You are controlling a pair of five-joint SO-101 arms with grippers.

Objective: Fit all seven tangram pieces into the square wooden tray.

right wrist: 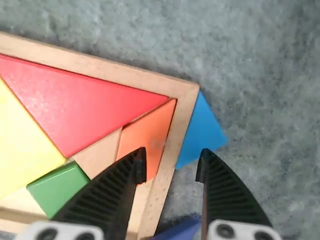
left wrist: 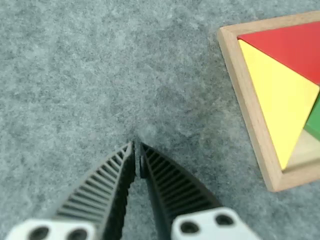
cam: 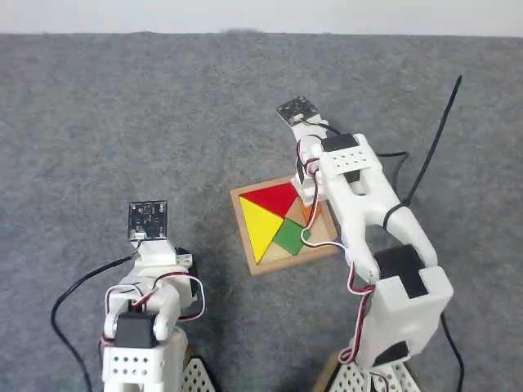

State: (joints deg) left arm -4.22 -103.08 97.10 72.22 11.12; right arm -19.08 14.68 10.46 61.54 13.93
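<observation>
Our right pincer (right wrist: 172,156) hangs open and empty astride the tray (right wrist: 100,67) rim. The blue triangle (right wrist: 200,130) lies outside on the worktop (right wrist: 260,60), long edge against that rim, by the outer finger. The left pincer (left wrist: 136,146), closed and empty, is farther off.

Wooden tray (cam: 242,233) holds red (cam: 272,198), yellow (cam: 260,229), green (cam: 288,237), orange (right wrist: 145,140) pieces — blue triangle (right wrist: 200,127) lies outside, against its rim.
</observation>
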